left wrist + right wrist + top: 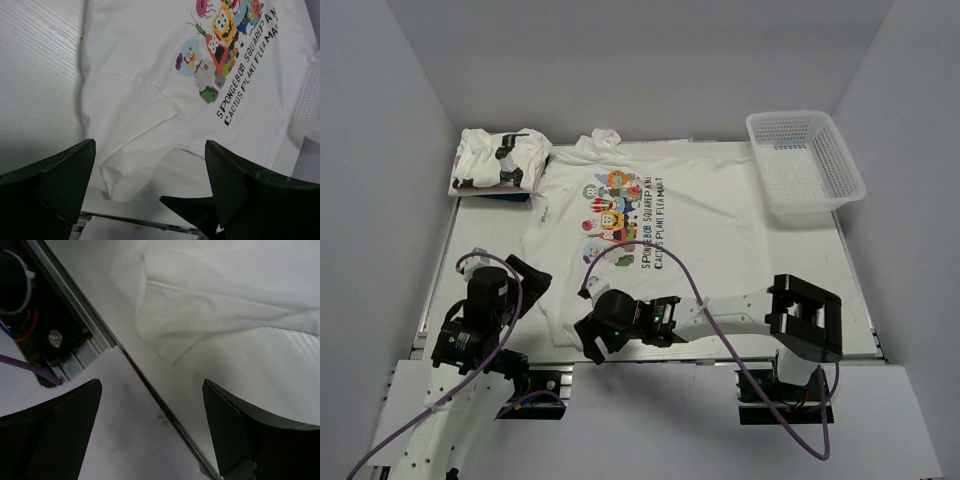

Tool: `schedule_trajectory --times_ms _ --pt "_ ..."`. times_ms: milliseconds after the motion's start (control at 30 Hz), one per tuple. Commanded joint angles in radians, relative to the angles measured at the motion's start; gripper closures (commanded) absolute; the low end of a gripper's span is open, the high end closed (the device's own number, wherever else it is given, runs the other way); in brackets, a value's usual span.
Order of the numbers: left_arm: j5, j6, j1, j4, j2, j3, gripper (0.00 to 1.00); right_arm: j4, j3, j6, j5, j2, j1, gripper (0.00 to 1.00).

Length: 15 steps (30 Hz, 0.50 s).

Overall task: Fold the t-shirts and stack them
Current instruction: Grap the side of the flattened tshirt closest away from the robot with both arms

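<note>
A white t-shirt with a colourful cartoon print [650,225] lies spread flat in the middle of the table, collar toward the left. Its near-left corner is bunched into a flap [132,160]. My left gripper [528,283] hovers open just left of that corner, and in the left wrist view the left gripper [150,146] has nothing between its fingers. My right gripper [588,340] reaches leftward along the table's near edge, open. In the right wrist view the right gripper [151,385] straddles the edge rail, short of the shirt's corner [172,347]. Folded t-shirts with black marks [500,160] sit at the back left.
A white plastic mesh basket [807,165] stands at the back right. The table's metal edge rail [85,332] runs beneath the right gripper. Grey walls close in on three sides. One dark finger of the right gripper [192,210] shows in the left wrist view.
</note>
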Motion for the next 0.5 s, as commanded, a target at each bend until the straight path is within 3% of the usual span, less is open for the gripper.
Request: schedule_trajectory --times_ms 0,200,300,333,367,467 --pt "-0.007 -0.060 0.005 -0.079 -0.040 0.064 0.00 0.212 -0.005 0.207 0.081 0.032 0.029 0.13" --pt "-0.041 -0.060 0.016 -0.151 -0.072 0.106 0.00 0.189 0.109 0.271 0.147 0.141 0.027 0.19" --pt "-0.064 -0.060 0.016 -0.176 -0.084 0.131 0.00 0.122 0.168 0.297 0.153 0.193 0.024 0.29" --pt "-0.073 -0.060 0.016 -0.189 -0.096 0.142 0.00 0.083 0.174 0.306 0.179 0.205 0.026 0.34" --pt "-0.094 -0.071 0.016 -0.211 -0.096 0.153 0.00 0.045 0.182 0.320 0.187 0.208 0.024 0.52" --pt "-0.095 -0.071 0.016 -0.220 -0.116 0.153 0.00 0.019 0.151 0.326 0.217 0.195 0.026 0.79"
